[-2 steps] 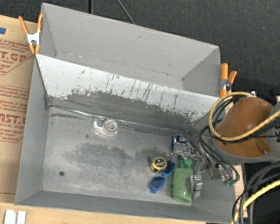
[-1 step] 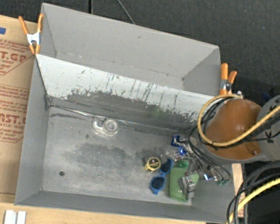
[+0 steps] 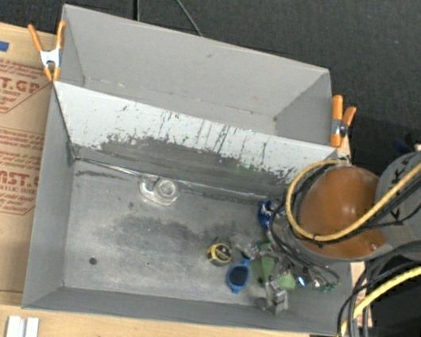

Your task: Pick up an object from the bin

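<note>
The pincer (image 3: 275, 286) was down in the grey bin (image 3: 97, 265), close to its near wall; whether it stood apart or together could not be told. A small blue cap (image 3: 237, 277) lay just beside it toward the view's left. A yellow-and-black ring (image 3: 220, 253) lay a little beyond that, and a clear round piece (image 3: 160, 189) lay well apart.

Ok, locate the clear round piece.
The clear round piece lies on the bin floor by the far wall, left of centre, apart from the heap at right.
</note>
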Robot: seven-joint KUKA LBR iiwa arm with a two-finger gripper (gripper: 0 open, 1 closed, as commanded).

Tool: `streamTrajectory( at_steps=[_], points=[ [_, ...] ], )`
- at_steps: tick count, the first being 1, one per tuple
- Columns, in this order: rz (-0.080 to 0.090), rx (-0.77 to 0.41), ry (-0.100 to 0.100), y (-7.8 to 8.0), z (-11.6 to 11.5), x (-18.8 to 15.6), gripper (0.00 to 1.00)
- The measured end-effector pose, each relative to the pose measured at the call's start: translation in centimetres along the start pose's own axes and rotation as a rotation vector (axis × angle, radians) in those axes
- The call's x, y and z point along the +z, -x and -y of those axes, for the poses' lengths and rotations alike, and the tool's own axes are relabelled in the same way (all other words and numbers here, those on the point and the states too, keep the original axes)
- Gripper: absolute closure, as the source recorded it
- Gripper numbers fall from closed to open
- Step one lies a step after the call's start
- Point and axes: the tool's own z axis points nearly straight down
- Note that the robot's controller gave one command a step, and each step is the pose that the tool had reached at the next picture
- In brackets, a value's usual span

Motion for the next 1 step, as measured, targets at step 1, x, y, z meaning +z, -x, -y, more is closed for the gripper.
streamTrajectory(
  at_steps=[1],
  points=[
    [-0.006, 0.0, 0.003, -0.18, -0.06, 0.14, 1.0]
  ],
)
